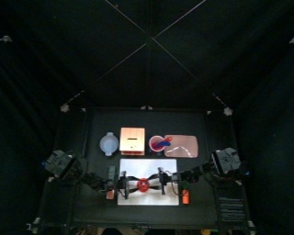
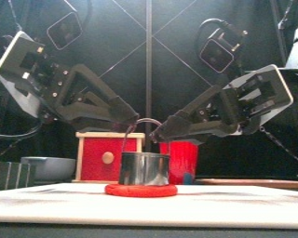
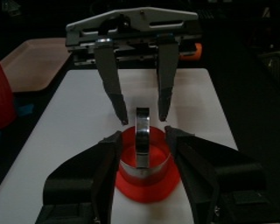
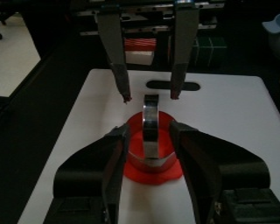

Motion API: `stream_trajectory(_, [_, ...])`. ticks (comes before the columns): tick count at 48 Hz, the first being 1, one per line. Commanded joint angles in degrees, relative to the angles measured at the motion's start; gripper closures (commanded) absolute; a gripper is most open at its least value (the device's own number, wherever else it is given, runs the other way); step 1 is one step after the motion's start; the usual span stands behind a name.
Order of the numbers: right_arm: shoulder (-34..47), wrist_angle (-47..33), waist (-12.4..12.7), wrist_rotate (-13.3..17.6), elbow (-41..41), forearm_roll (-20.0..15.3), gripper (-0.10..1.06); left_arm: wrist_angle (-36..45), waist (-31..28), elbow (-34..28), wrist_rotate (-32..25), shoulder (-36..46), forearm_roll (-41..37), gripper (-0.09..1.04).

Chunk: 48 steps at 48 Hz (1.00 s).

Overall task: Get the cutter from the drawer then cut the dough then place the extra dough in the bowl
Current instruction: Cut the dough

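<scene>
A round metal cutter (image 2: 144,168) stands upright on the flat red dough (image 2: 142,191), near the middle of the white cutting board (image 1: 169,167). Its wire handle (image 2: 148,124) arches above the rim. My left gripper (image 2: 130,126) comes down from the left and my right gripper (image 2: 167,127) from the right, and their tips meet at the handle. In the left wrist view my own jaws stand apart on either side of the cutter (image 3: 143,150). The right wrist view shows the same around the cutter (image 4: 149,140). Both grippers look open.
Behind the board stand the wooden box (image 1: 132,139) with its red drawer front (image 2: 111,149), the blue-grey bowl (image 1: 107,142) at back left, and the pink tray (image 1: 186,147) with the red cup (image 1: 162,143) at back right.
</scene>
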<state>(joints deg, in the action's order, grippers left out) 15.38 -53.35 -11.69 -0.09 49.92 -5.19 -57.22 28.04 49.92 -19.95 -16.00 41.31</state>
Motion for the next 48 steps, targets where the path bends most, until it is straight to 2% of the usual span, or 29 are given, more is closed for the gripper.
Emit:
stream_trajectory(1, [-1.9,0.1,-0.1,0.3,-0.6,-2.3,0.18,-0.3,-0.2,-1.1,0.1,0.3,-0.1,0.14])
stream_trajectory(6, [-2.0,0.3,-0.4,0.0,-0.8,-5.3,0.18,-0.3,-0.3,-1.2,0.1,0.0,-0.1,0.14])
stream_trajectory(12, [-1.8,0.5,-0.9,-1.1,-0.7,-5.0,0.18,-0.3,-0.3,-1.4,0.1,-0.3,0.0,0.14])
stream_trajectory(25, [-1.8,3.6,-1.8,-1.2,-1.4,-4.1,0.20,0.3,-1.0,-1.3,0.1,-0.7,0.4,0.14])
stream_trajectory(39, [-1.0,3.8,-2.1,-1.2,-1.5,-4.2,0.36,3.3,-2.5,-1.8,0.0,-0.8,0.3,0.14])
stream_trajectory(44, [-1.1,4.2,-2.1,-1.3,-1.5,-4.2,0.39,3.3,-2.5,-1.8,0.1,-0.7,0.4,0.15])
stream_trajectory(48, [-1.0,4.7,-2.1,-1.3,-1.6,-4.1,0.40,3.6,-2.5,-1.7,0.1,-0.6,0.4,0.20])
